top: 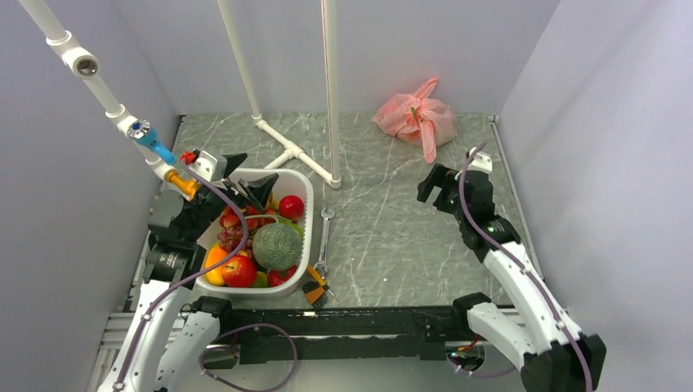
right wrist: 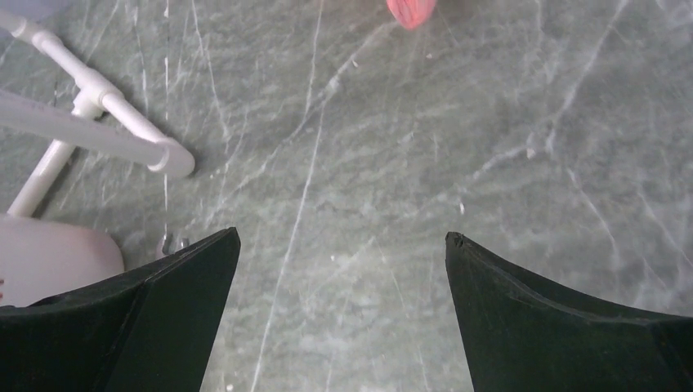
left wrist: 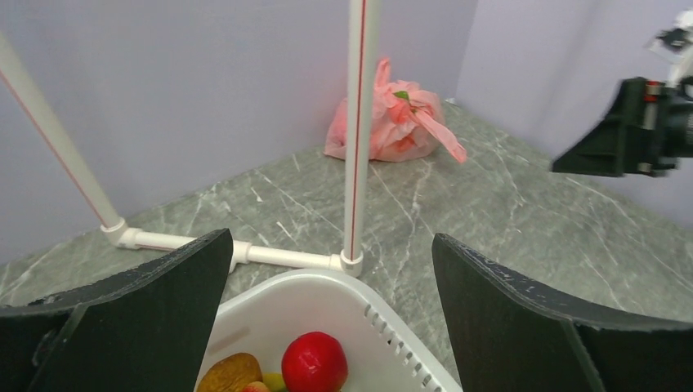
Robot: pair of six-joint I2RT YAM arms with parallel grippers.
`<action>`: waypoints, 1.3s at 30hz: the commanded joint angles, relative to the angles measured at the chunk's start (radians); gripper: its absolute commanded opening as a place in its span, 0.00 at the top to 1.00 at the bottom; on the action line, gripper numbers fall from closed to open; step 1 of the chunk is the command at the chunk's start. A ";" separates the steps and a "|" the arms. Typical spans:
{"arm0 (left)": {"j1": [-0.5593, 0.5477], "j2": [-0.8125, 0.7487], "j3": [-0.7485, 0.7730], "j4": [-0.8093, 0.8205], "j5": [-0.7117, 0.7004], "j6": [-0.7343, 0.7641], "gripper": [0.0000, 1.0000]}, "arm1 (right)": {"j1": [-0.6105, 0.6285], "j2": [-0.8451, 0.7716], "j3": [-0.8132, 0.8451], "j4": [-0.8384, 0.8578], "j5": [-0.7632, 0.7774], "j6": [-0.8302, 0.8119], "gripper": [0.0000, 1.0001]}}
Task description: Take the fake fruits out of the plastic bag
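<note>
The pink bag (top: pixel 414 119) sits at the far right of the bench (top: pixel 392 237), close to the back wall, apparently tied at the top, with one loop handle trailing toward the near side. The fruits inside cannot be made out through the crinkled film; only a green speck shows at the knot. The right jaws hover over bare bench just near of that trailing handle, spread wide and holding nothing. The left jaws, equally wide and empty, hang over the far end of the white basket (top: pixel 309 204) at the left, well apart from the bag, with an upright pipe (top: pixel 331 98) standing between. The job looks not yet begun. The right arm appears best placed to reach first. A sound approach would be to come in low along the handle, pinch only film near the knot rather than a fruit beneath, and lift gently so the thin plastic neither tears nor slips. The left arm would need to swing round the pipe to steady the bag's base.
</note>
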 commanded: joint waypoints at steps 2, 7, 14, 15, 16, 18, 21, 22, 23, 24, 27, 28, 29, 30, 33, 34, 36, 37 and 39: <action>-0.008 0.009 0.053 0.046 0.100 -0.002 0.01 | -0.011 0.207 0.027 0.314 0.011 -0.012 0.00; -0.008 -0.004 0.052 0.055 0.128 -0.006 0.01 | -0.065 0.455 0.164 0.431 0.020 -0.045 0.00; -0.007 -0.010 0.062 0.064 0.206 -0.003 0.01 | -0.145 0.765 0.416 0.554 0.019 -0.122 0.01; -0.008 -0.011 0.062 0.067 0.214 -0.007 0.01 | -0.170 0.802 0.455 0.559 0.007 -0.110 0.01; -0.008 -0.011 0.062 0.073 0.223 -0.012 0.01 | -0.190 0.846 0.489 0.559 -0.020 -0.098 0.02; -0.007 -0.013 0.062 0.082 0.245 -0.021 0.01 | -0.240 0.935 0.557 0.545 -0.092 -0.043 0.05; -0.007 -0.015 0.060 0.090 0.254 -0.028 0.01 | -0.290 1.010 0.582 0.619 -0.196 0.000 0.04; -0.008 -0.016 0.060 0.092 0.256 -0.028 0.01 | -0.293 1.031 0.585 0.652 -0.219 -0.004 0.03; -0.008 -0.017 0.060 0.093 0.257 -0.029 0.01 | -0.294 1.051 0.599 0.662 -0.236 -0.016 0.01; -0.008 -0.017 0.060 0.094 0.259 -0.031 0.01 | -0.292 1.076 0.624 0.660 -0.251 -0.025 0.00; -0.007 -0.006 0.061 0.103 0.275 -0.038 0.01 | -0.292 1.145 0.725 0.599 -0.250 -0.025 0.00; -0.007 -0.001 0.062 0.106 0.284 -0.042 0.01 | -0.292 1.165 0.752 0.569 -0.238 -0.028 0.00; -0.007 0.004 0.063 0.109 0.294 -0.048 0.01 | -0.292 1.183 0.779 0.548 -0.240 -0.040 0.00; -0.007 0.010 0.064 0.113 0.300 -0.051 0.01 | -0.291 1.195 0.799 0.537 -0.253 -0.052 0.00; -0.006 0.023 0.065 0.122 0.319 -0.062 0.01 | -0.287 1.188 0.773 0.601 -0.291 -0.069 0.00; -0.007 0.027 0.064 0.125 0.323 -0.065 0.01 | -0.286 1.177 0.754 0.634 -0.301 -0.069 0.00; -0.006 0.031 0.062 0.131 0.329 -0.070 0.01 | -0.286 1.179 0.746 0.672 -0.317 -0.078 0.00; -0.006 0.033 0.062 0.134 0.334 -0.072 0.01 | -0.286 1.197 0.767 0.664 -0.330 -0.086 0.00; -0.007 0.037 0.059 0.145 0.343 -0.079 0.01 | -0.287 1.248 0.842 0.610 -0.341 -0.111 0.00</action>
